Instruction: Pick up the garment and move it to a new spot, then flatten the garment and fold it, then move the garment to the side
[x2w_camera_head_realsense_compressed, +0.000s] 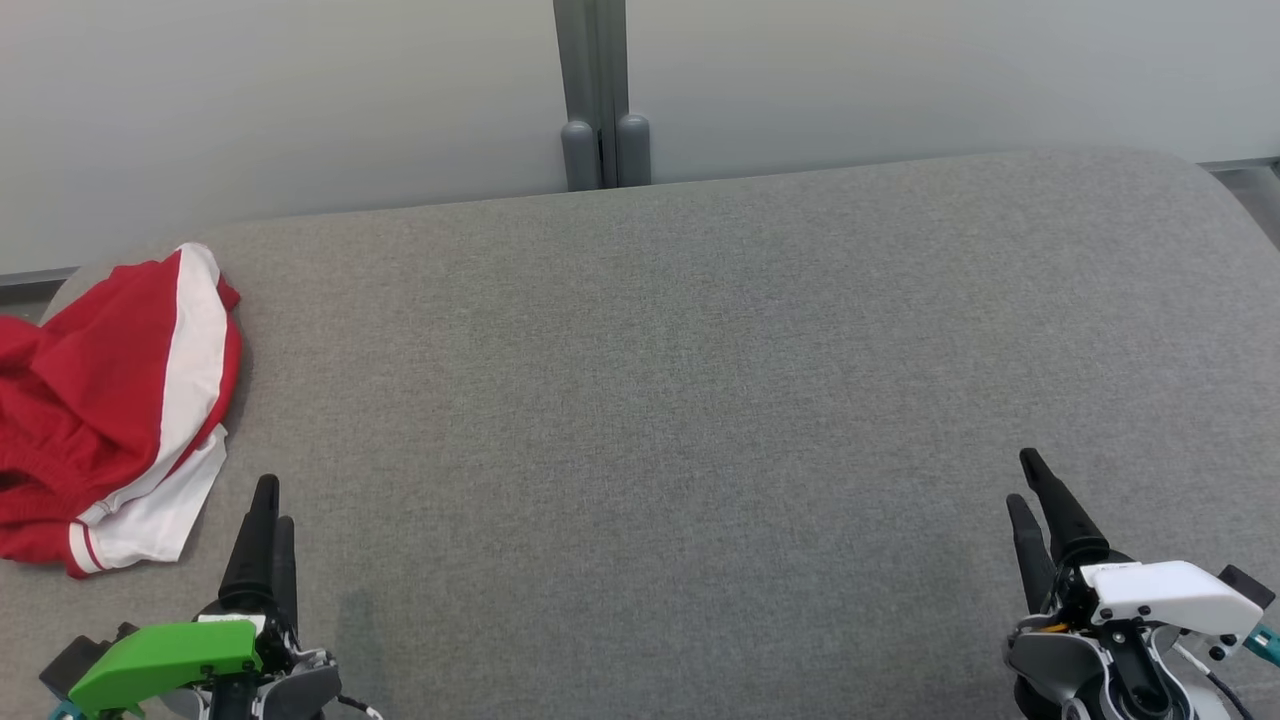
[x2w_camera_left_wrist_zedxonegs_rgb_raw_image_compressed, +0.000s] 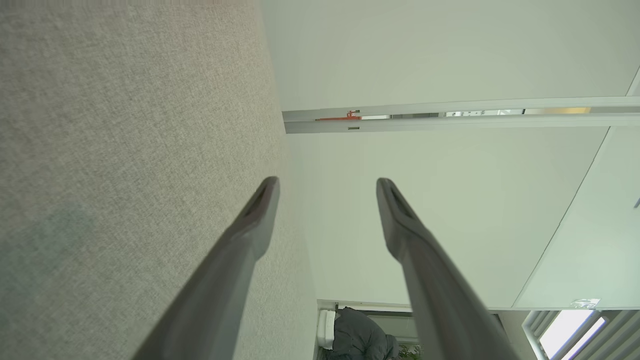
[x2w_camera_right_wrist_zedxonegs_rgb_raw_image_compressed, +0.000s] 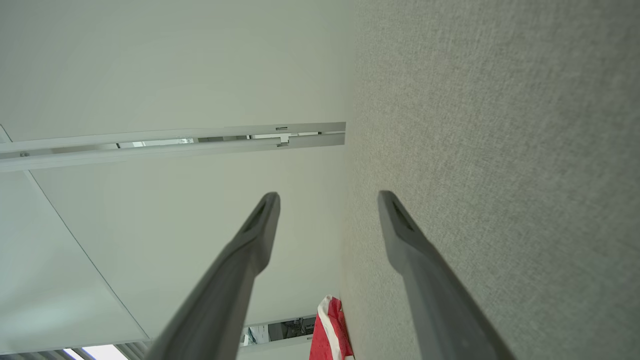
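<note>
Lying crumpled at the far left edge of the grey fabric surface (x2w_camera_head_realsense_compressed: 680, 400), the garment (x2w_camera_head_realsense_compressed: 110, 400) is a red piece with a broad white stripe and a white panel. Part of it runs past the left border of the head view. It is bunched in loose folds, not flattened, with a red-and-white cuff or hem turned out at its near corner.

The left end effector (x2w_camera_head_realsense_compressed: 275, 505) sits at the lower left under a green cover. It is just beside the near corner of the garment but clear of it, with grey cloth showing between them. Its own wrist view shows the two dark fingers (x2w_camera_left_wrist_zedxonegs_rgb_raw_image_compressed: 250, 225) spread well apart with nothing between them, so it is released. One finger lies over the grey cloth and the other against the pale wall (x2w_camera_left_wrist_zedxonegs_rgb_raw_image_compressed: 450, 60).

The right end effector (x2w_camera_head_realsense_compressed: 1022, 478) sits at the lower right under a white cover, well apart from the garment, with the wide bare middle of the surface between them. Its wrist view shows its fingers likewise parted and empty, so it is released too. A sliver of the red and white garment shows at the bottom of that view.

A grey post (x2w_camera_head_realsense_compressed: 600, 90) stands against the wall behind the far edge.
</note>
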